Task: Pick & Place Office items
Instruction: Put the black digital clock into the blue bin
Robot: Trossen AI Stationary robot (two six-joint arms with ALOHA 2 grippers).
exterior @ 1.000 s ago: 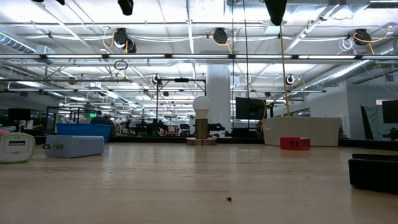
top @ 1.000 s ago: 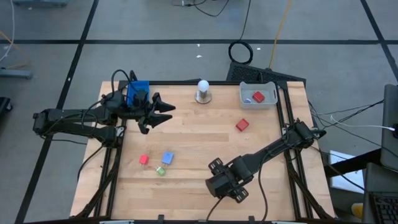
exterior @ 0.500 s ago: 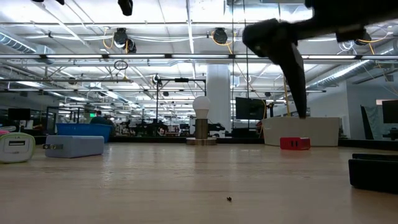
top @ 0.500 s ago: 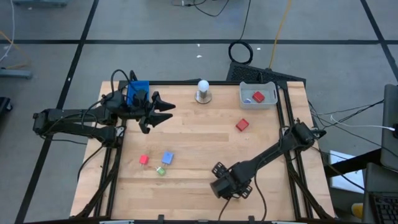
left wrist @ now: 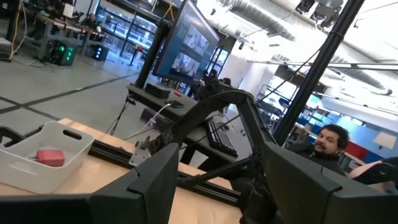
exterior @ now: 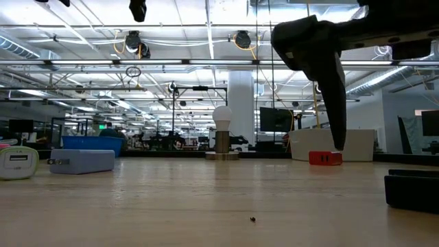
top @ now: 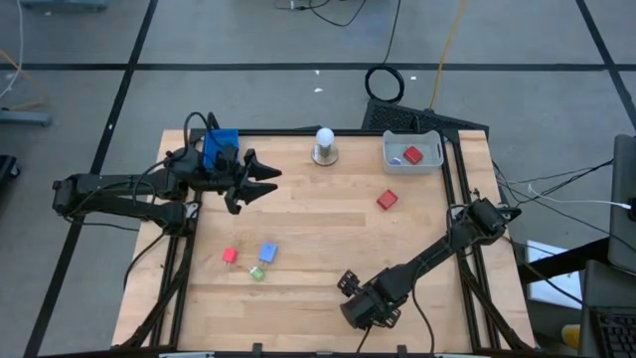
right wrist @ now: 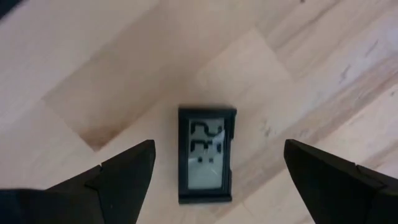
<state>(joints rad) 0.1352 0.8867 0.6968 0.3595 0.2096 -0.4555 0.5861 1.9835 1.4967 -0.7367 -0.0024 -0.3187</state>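
Note:
A dark rectangular piece with a grey display [right wrist: 206,163] lies flat on the wood near the table's front edge. My right gripper [right wrist: 219,149] hangs above it, pointing steeply down, open, one finger on either side and clear of it. In the high view the right gripper [top: 360,303] hides this piece. A red block [top: 388,199], a smaller red block [top: 230,255], a light-blue block [top: 267,253] and a green bit [top: 257,272] lie loose on the table. My left gripper [top: 254,181] waits open and roughly level above the table's far left.
A white tray [top: 427,139] at the far right holds a red block [top: 412,154]. A blue tray [top: 221,149] sits behind my left gripper. A white ball on a round base [top: 325,146] stands at the far middle. A person [left wrist: 329,140] sits beyond the table.
My right gripper has come down toward the table and a little toward its near edge, rolling slightly. In the low view it has dropped in from the top of the picture.

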